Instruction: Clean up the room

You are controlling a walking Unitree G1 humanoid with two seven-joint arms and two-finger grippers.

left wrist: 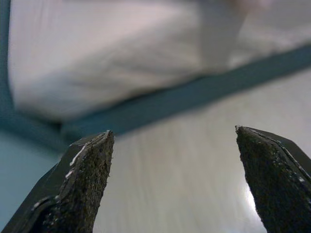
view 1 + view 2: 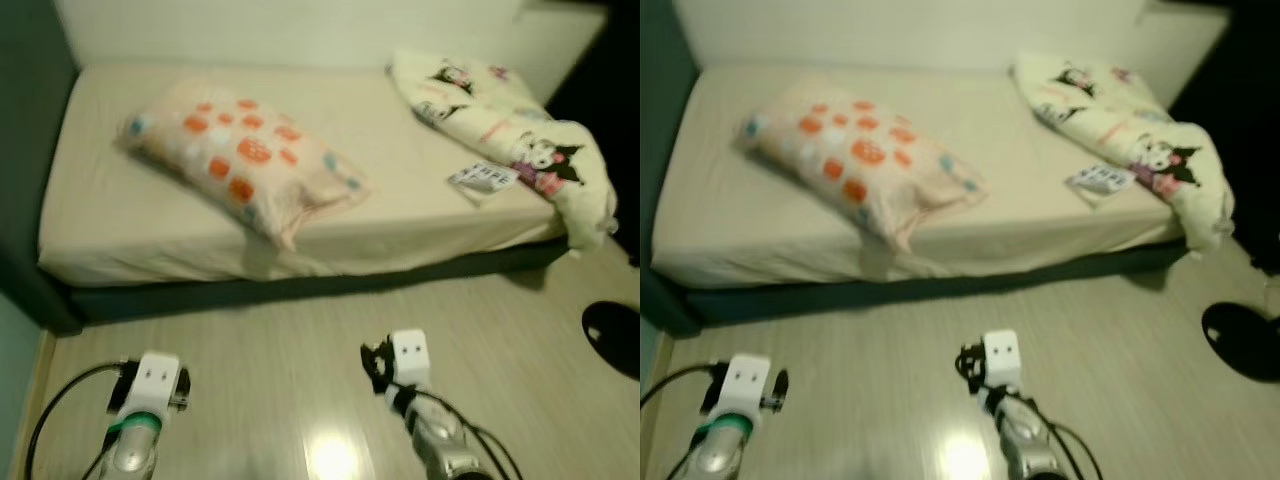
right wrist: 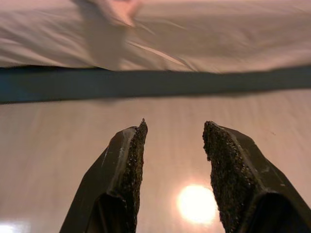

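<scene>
A cream bed [image 2: 120,225] stands against the wall ahead. On it lie a pillow with orange dots [image 2: 240,160], a crumpled cartoon-print blanket [image 2: 510,125] at the right end, and a small printed packet [image 2: 482,178] beside the blanket. My left gripper [image 1: 172,141] hovers over the wooden floor [image 2: 280,340], open wide and holding nothing. My right gripper [image 3: 174,127] is also over the floor and short of the bed's edge, open with a narrower gap and nothing in it. Both wrists show at the bottom of the eye views.
A dark round object [image 2: 612,335] lies on the floor at the right edge. The bed's dark base [image 2: 300,288] runs along the floor. The bed's dark headboard [image 2: 25,150] closes the left side. Bare floor lies between me and the bed.
</scene>
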